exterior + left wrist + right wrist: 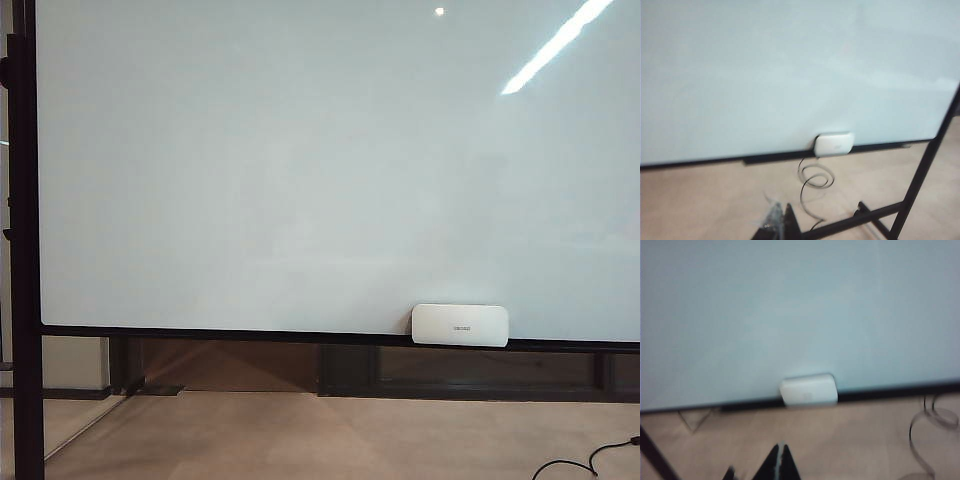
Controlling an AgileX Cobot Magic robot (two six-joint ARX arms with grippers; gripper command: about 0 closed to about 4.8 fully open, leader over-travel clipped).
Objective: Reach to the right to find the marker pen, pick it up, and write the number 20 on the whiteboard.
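Observation:
The whiteboard (300, 170) fills most of the exterior view, glossy white in a thin black frame. It also fills the left wrist view (790, 65) and the right wrist view (790, 305). The marker pen and the number 20 are out of view. Neither gripper appears in the exterior view. My left gripper (781, 217) shows only its dark fingertips, pressed together with a pale strip between them and holding nothing. My right gripper (781, 455) is also shut and empty. Both grippers are held back from the board, low before its bottom edge.
A small white rounded block (460, 325) sits on the board's bottom rail, also seen from the left wrist (833, 144) and the right wrist (808, 390). Black stand legs (925, 170) and a post (25, 300) flank the board. A coiled cable (815, 180) lies on the floor.

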